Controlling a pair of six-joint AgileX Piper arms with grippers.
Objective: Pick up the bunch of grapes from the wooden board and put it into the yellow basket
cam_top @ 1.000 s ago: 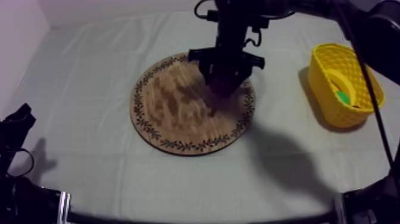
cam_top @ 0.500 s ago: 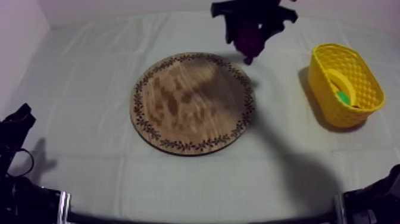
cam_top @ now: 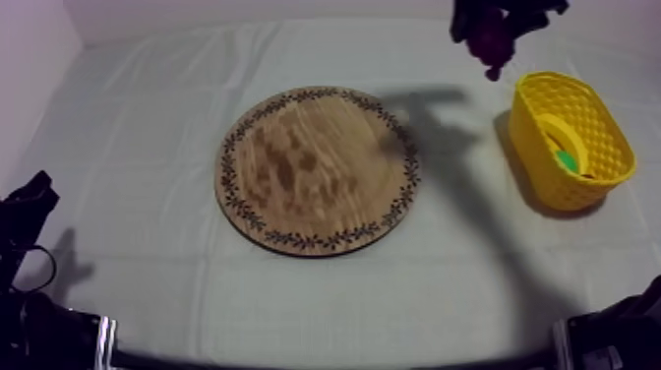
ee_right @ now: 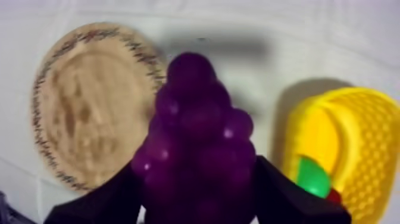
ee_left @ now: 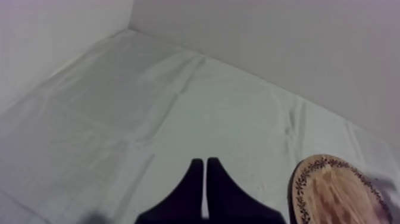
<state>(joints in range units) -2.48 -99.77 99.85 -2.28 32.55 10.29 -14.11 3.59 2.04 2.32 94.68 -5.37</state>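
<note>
Carried off the round wooden board with patterned rim [cam_top: 320, 169], the purple bunch of grapes [cam_top: 489, 44] now hangs just beside the yellow basket [cam_top: 551, 187], above the surface [cam_top: 148, 118], clamped in the right tool [cam_top: 494, 22]. The left tool [ee_left: 204, 184], far from the basket, is pinched together on nothing.

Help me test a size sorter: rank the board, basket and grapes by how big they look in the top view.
1. board, largest
2. basket
3. grapes, smallest, though held up nearer the camera
</note>
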